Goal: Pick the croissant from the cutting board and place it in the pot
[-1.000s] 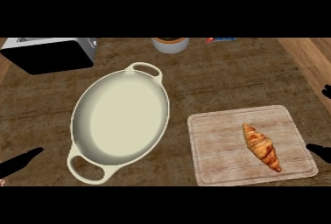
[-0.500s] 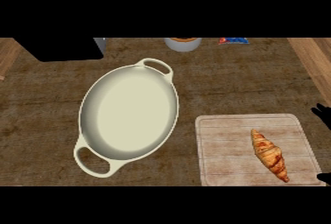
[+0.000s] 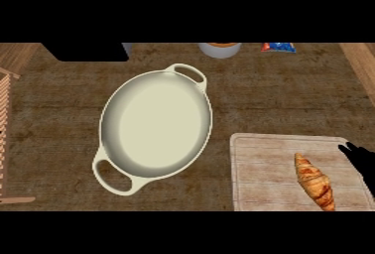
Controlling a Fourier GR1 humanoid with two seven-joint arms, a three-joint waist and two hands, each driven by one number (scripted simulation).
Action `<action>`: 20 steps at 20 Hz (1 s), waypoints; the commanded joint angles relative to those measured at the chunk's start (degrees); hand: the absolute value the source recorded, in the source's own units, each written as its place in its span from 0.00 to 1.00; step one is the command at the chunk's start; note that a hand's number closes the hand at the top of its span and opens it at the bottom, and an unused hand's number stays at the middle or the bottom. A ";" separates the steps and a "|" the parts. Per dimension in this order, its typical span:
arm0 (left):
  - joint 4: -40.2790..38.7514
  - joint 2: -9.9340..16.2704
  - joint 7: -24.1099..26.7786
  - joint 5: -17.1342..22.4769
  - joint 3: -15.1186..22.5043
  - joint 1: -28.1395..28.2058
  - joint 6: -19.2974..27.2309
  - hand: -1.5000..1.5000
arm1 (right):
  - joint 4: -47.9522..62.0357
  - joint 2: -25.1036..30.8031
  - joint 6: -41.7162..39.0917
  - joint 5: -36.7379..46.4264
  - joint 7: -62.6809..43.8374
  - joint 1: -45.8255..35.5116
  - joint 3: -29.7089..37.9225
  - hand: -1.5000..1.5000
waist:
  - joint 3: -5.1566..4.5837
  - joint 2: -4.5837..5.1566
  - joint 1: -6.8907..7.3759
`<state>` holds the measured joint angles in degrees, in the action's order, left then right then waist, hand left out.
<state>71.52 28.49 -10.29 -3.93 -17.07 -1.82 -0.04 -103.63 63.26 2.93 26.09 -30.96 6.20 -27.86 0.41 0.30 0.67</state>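
1. While the croissant lies untouched on the cutting board at the lower right of the frame, the head view shows the right robot hand only as a dark shape at the right edge, its fingertips over the board's upper right corner; whether its fingers are straight or curled cannot be told. The left robot hand shows nowhere in this view.
2. The cream pot, oval with a loop handle at each end, sits on the brown worktop in the middle left of the frame, apart from the board and holding nothing.
3. To do the step in hand well, I judge the right robot hand should come in over the croissant's middle, fingers across its narrow width and not along its length, since it lies slanted with one tip towards the frame's lower edge. The lift should clear the board before the carry up and left towards the pot's centre.
4. Against the frame half a second ago, pot, board and croissant sit at much the same places in the frame, with only a slight shift of view. The right robot hand at the right edge has come lower, and further left, from beside the board's upper right corner to over it.
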 commanded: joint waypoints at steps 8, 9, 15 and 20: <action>6.45 -9.26 5.43 -0.75 6.08 -4.89 -2.57 0.50 | -4.28 -7.28 -14.82 1.37 -22.43 -9.39 -5.78 0.00 | -0.54 -0.40 1.71; 4.81 -10.55 5.94 -1.76 6.70 -6.06 -1.54 0.50 | -4.35 -8.60 -14.58 3.24 -22.90 -9.24 -7.74 0.00 | -0.55 -0.28 0.99; 3.65 -10.16 6.30 -2.47 4.43 -6.53 -2.43 0.50 | -1.54 -13.07 -18.60 3.94 -26.82 -12.48 -9.71 0.00 | -0.48 -0.48 0.90; 4.57 -10.51 7.61 -2.65 4.38 -4.72 -2.70 0.50 | 4.03 -17.64 -18.08 5.91 -28.90 -13.38 -11.16 0.00 | -0.40 -0.53 1.34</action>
<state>68.37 25.98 -8.32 -9.49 -16.98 -5.81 -1.83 -101.91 49.00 -13.49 31.11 -55.47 -5.94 -37.91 0.97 0.29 2.54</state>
